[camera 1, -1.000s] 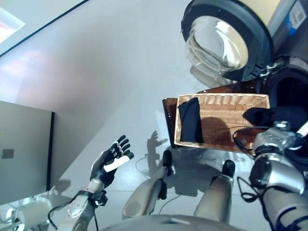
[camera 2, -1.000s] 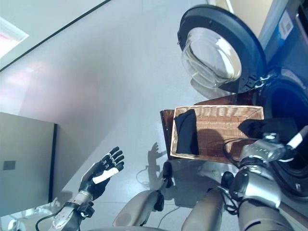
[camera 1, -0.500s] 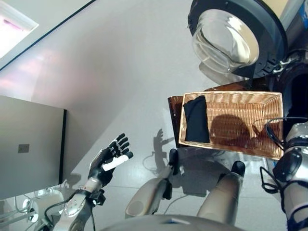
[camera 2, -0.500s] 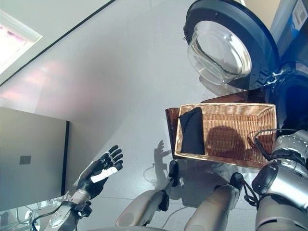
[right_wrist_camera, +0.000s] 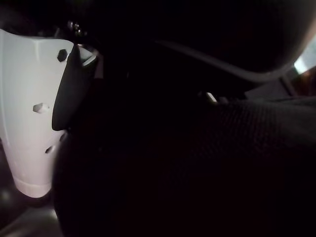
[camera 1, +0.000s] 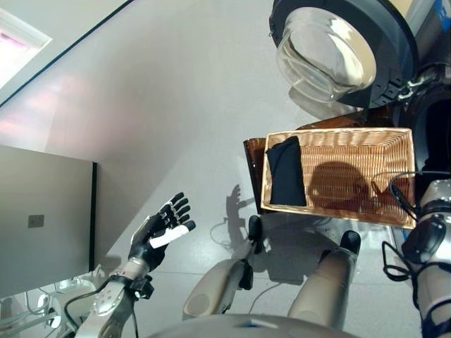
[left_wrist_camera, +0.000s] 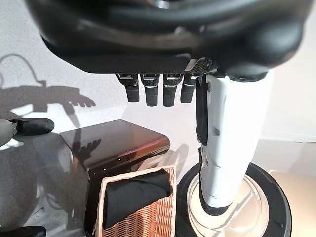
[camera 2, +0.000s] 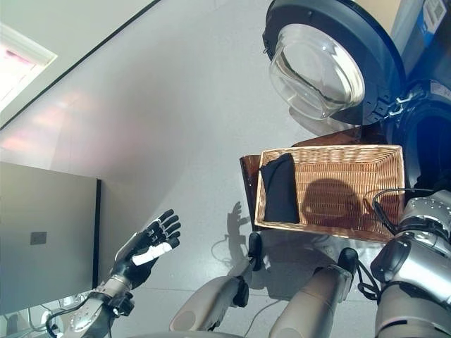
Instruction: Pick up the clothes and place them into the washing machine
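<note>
A wicker basket (camera 1: 338,132) rests on a low dark brown box (camera 1: 254,156) beside the washing machine. A folded dark garment (camera 1: 287,171) lies at its left end, also in the left wrist view (left_wrist_camera: 136,195). The machine's round door (camera 1: 331,53) stands open, with the dark drum opening (camera 1: 442,134) at the right edge. My right arm (camera 1: 437,211) reaches past the basket's right end toward that opening. In the right wrist view my right hand's white-covered thumb (right_wrist_camera: 29,113) lies next to dark cloth (right_wrist_camera: 256,133) in deep shadow. My left hand (camera 1: 158,236) is open and empty over the floor at lower left.
A grey cabinet (camera 1: 42,218) stands at the left, close to my left arm. Bare grey floor (camera 1: 176,120) lies between it and the basket. The basket's right half holds only a shadow.
The black garment in my right hand over the basket's right end has moved with the hand toward the drum, out of the eye views. The camera shifted slightly. My left hand stayed put.
</note>
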